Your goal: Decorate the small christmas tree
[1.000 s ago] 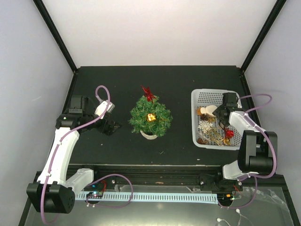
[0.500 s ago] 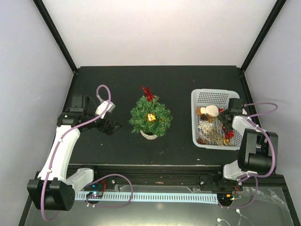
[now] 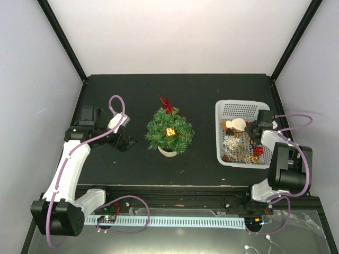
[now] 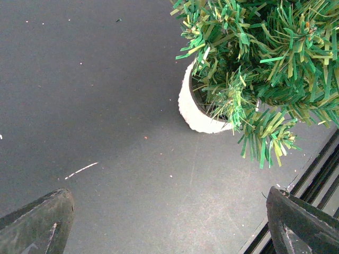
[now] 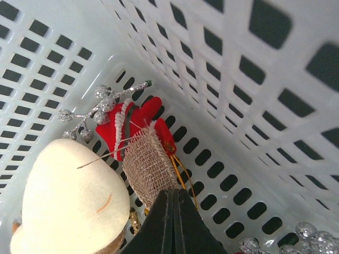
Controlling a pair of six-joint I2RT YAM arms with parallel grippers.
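One move: slides right jaws to the side wall of the basket (image 3: 218,127), pinched shut beside a burlap bit (image 5: 151,166). Keeps left jaws wide beside the small christmas tree (image 3: 169,131) on the counter (image 3: 201,95). Not yet ready to lift.

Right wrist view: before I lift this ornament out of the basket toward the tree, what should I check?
1. Right gripper shut on the burlap ornament: not yet.
2. Burlap ornament free of the silver beaded sprig: cannot tell; they overlap.
3. Cream ornament outside the closed fingers: ok.
4. Small christmas tree upright in its white pot: ok.
5. Left gripper open and apart from the tree: ok.
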